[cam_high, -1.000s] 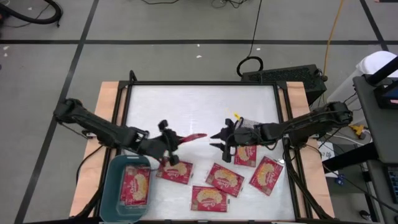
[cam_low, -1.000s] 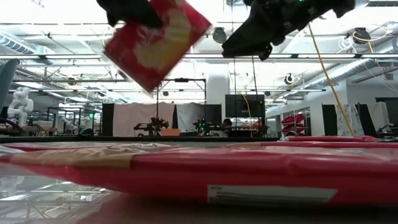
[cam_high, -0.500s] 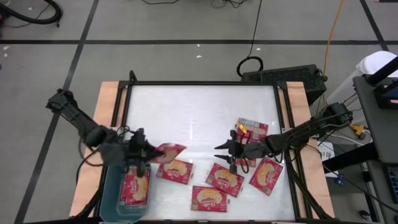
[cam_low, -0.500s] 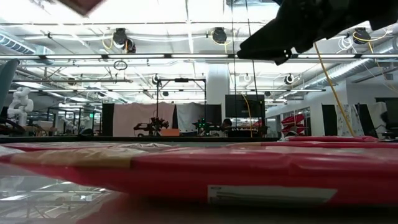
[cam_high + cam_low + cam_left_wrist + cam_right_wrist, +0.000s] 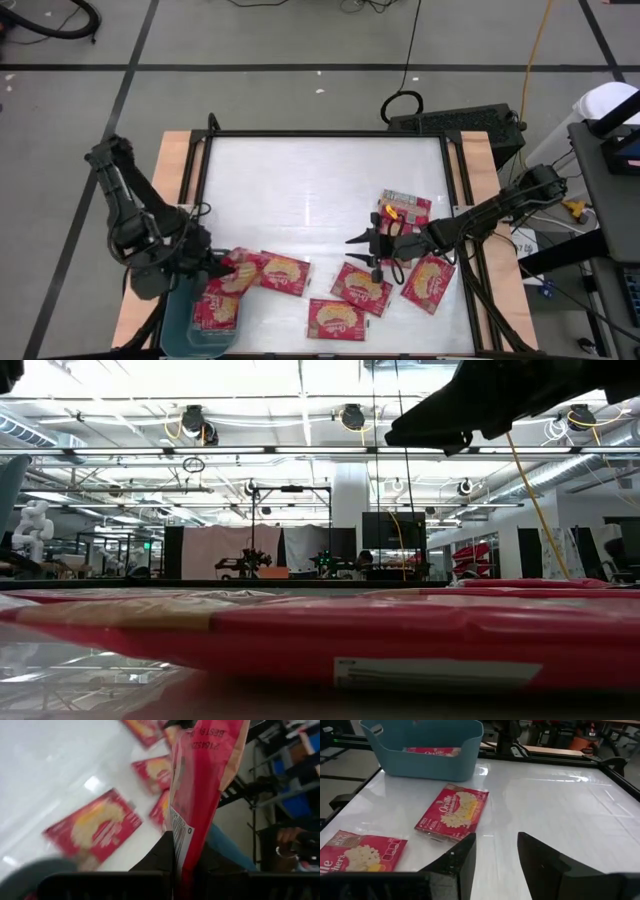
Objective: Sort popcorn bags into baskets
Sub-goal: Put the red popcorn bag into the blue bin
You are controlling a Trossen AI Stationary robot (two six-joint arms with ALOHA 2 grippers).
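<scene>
- A white-topped table (image 5: 320, 180) with a black frame, seen from above; a teal-blue rectangular plastic basket (image 5: 178, 310) sits at its 7 o'clock corner, with one red packet (image 5: 215, 312) lying flat inside
- The left gripper (image 5: 222, 270) hovers at the basket's 1 o'clock corner, fingers clamped on a flat red popcorn bag with yellow-orange picture (image 5: 243, 270); its wrist view shows this bag (image 5: 200, 795) edge-on, upright between the fingers
- More red bags lie on the table between 3 and 8 o'clock: one (image 5: 285, 274) just beside the held bag, others (image 5: 360, 288) near the right arm
- The right gripper (image 5: 368, 252) hangs above that group, fingers (image 5: 462, 857) apart, holding nothing
</scene>
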